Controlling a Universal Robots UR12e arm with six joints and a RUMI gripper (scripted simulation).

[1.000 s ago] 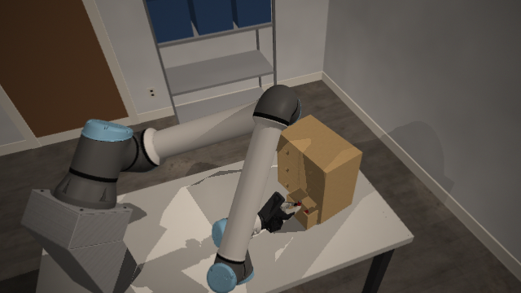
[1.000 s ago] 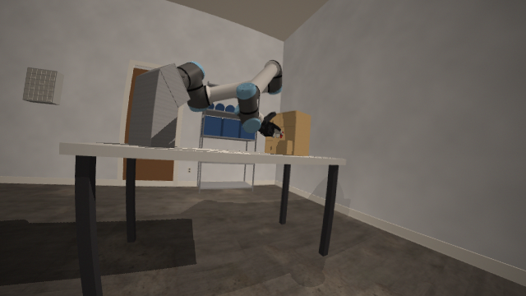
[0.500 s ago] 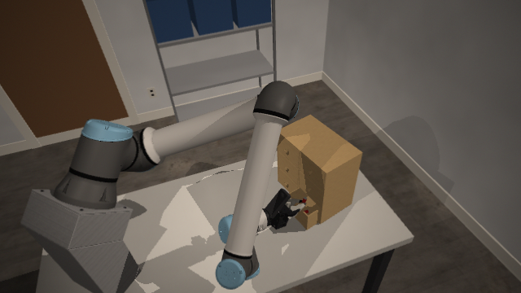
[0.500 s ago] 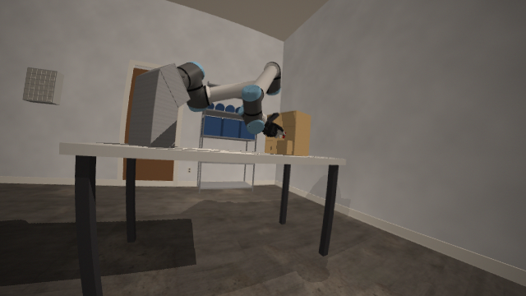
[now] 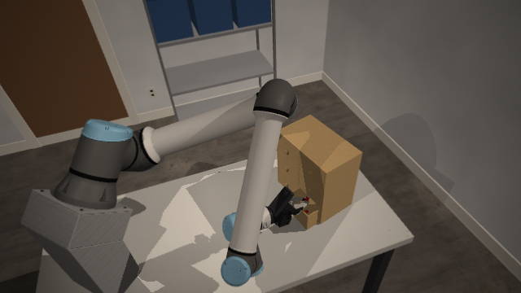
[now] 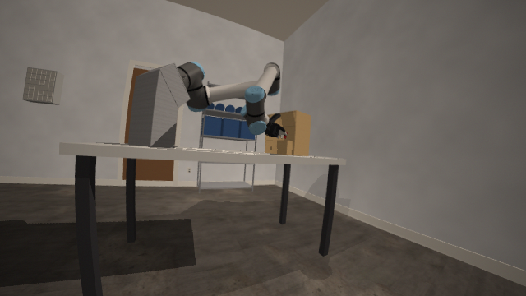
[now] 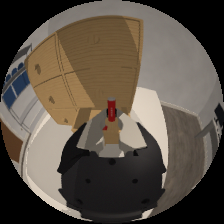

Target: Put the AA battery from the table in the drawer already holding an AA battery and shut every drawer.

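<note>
Gripper (image 5: 304, 201) (image 6: 283, 135) (image 7: 111, 109) is pinching the red AA battery (image 5: 307, 199) (image 6: 285, 136) (image 7: 111, 110), fingers nearly together on it, so the task's batt. is at the tips, not on the table. Key relation: batt. sits above the pulled-out bottom drawer (image 5: 312, 220) (image 6: 284, 147) (image 7: 112, 136), between gripper body and the front of the chest (image 5: 342, 191) (image 6: 302, 131) (image 7: 95, 45). In wrist view its long axis runs up the pic, toward the chest, w/ silver end farthest from the palm; looks more or less in line w/ the reach, tho exact tilt is hard to call from here. Small red thing (image 5: 306, 212) (image 7: 105, 128) shows in the drawer, prob. the other AA, so this looks like the right drawer.

Next move, my read: go down, not fwd, till the batt. is below the drawer rim, then let go. Too far fwd and the silver end could knock the chest face; too low on the near side and the fingers could catch the drawer wall and drag it, and w/ no stops it could come out. Drop it beside the other one w/o nudging that. Still to do after: back fingers out, push drawer shut gently, keep chest square.

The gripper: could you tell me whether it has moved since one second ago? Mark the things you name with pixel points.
Yes; the gripper (image 5: 304, 203) (image 6: 284, 135) (image 7: 111, 109) has risen relative to the open drawer (image 5: 310, 220) (image 6: 283, 147).
</note>
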